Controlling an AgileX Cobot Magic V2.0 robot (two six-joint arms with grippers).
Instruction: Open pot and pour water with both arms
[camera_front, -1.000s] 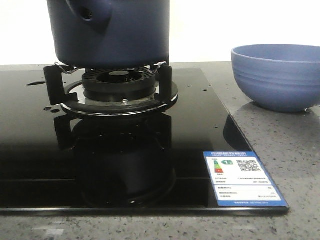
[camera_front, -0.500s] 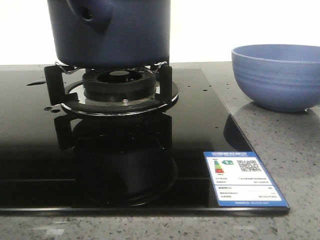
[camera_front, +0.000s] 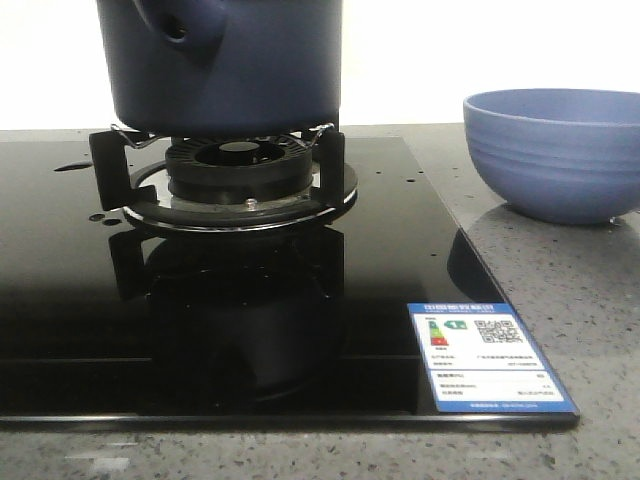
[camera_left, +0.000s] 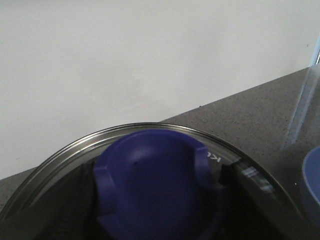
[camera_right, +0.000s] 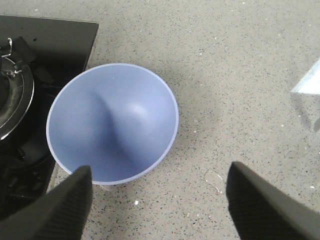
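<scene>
Left jaws look clenched on the lid knob (camera_left: 157, 187), right jaws hang released over the bowl (camera_right: 112, 122), so a crooked lift could drag the pot (camera_front: 225, 65) off its burner (camera_front: 238, 180).

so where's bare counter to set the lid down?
Free: speckled counter beyond and beside the bowl, and the glossy cooktop glass in front of the burner. Crowded: burner under the pot.
</scene>
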